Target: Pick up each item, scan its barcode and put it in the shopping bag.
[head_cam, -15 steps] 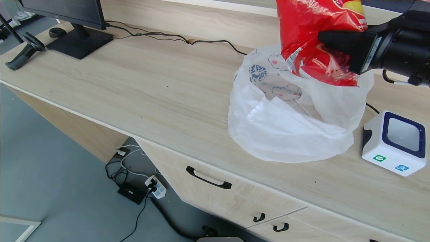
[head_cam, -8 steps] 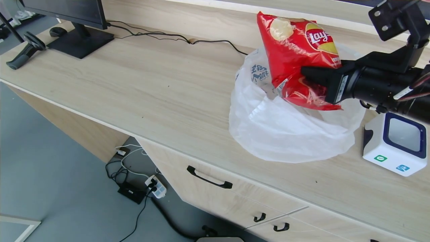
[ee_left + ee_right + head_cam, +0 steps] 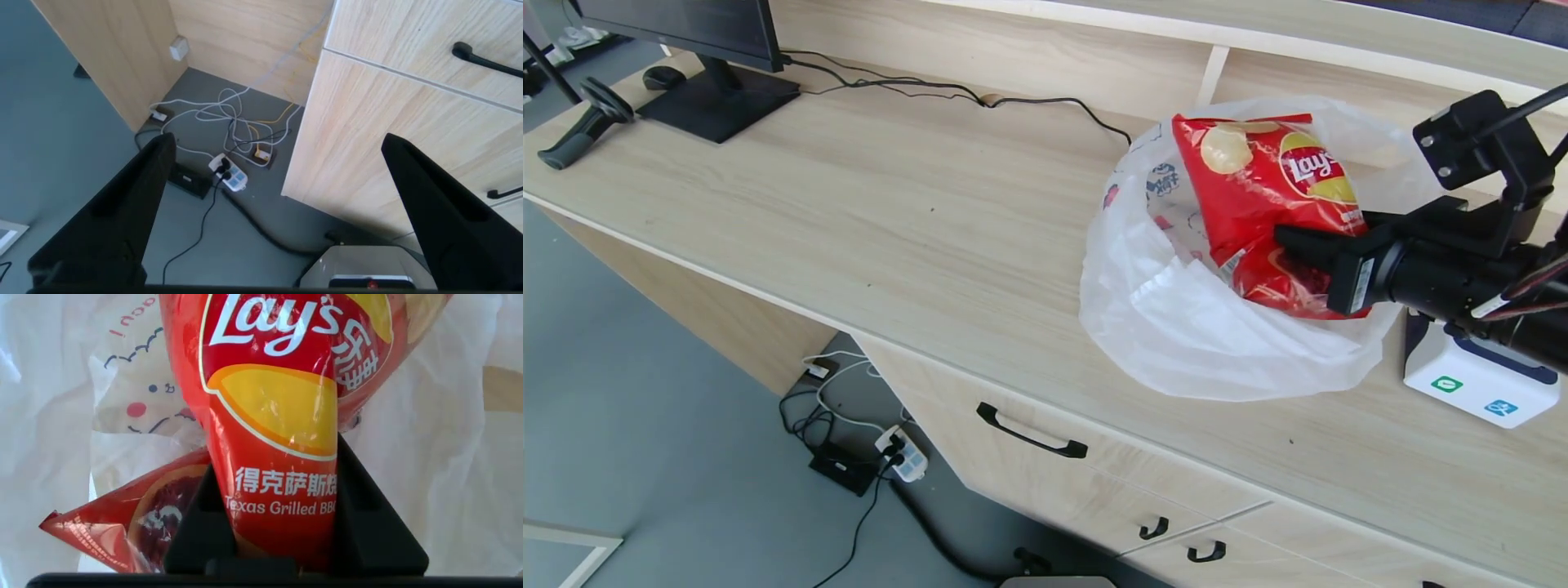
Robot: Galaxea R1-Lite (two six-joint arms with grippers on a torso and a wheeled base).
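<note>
Shopping bag [image 3: 1217, 351], white plastic, mouth open on the wooden counter [image 3: 890, 204]. Red chip bag [image 3: 1266, 204] upright, lower half inside that mouth, pinched at its middle by the right gripper [image 3: 1294, 245], clamped tight on it. Barcode scanner [image 3: 1470, 384] just beside the shopping bag. Left gripper [image 3: 278, 204] spread wide, holding nothing, low beside the drawers [image 3: 425, 106].
</note>
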